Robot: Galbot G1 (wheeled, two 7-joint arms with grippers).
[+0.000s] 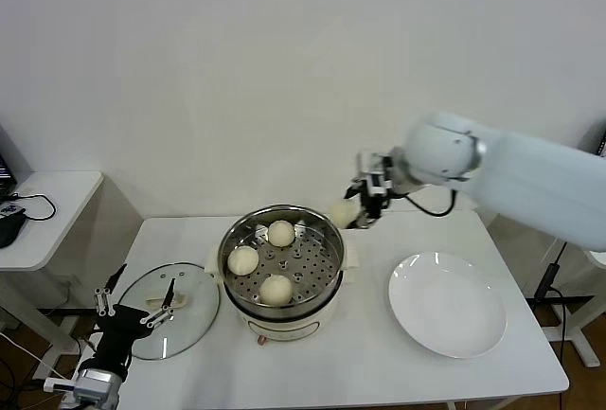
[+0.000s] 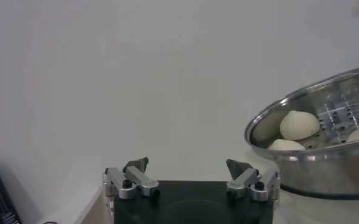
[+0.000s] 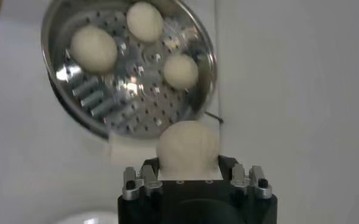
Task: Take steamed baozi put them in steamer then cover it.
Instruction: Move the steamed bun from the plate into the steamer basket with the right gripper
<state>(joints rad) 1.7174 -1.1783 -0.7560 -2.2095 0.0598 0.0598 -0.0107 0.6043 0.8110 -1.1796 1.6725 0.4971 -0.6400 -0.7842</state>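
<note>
The steamer (image 1: 284, 320) stands mid-table with three steamed baozi on its perforated tray (image 1: 280, 233) (image 1: 243, 259) (image 1: 276, 289). A further baozi (image 1: 343, 212) hangs just outside the steamer's far right rim, with my right gripper (image 1: 352, 213) shut on it. The right wrist view shows this bun (image 3: 188, 148) squeezed between the jaws (image 3: 189, 165), with the steamer (image 3: 106, 125) below and beyond it. The cover (image 1: 194, 311), a glass lid, lies flat on the table left of the steamer. My left gripper (image 1: 142, 282) hovers open over the lid's left part and holds nothing (image 2: 188, 165).
A white plate (image 1: 447, 304) with nothing on it lies right of the steamer. A small side table with cables (image 1: 38, 206) stands at the far left. A white wall backs the table.
</note>
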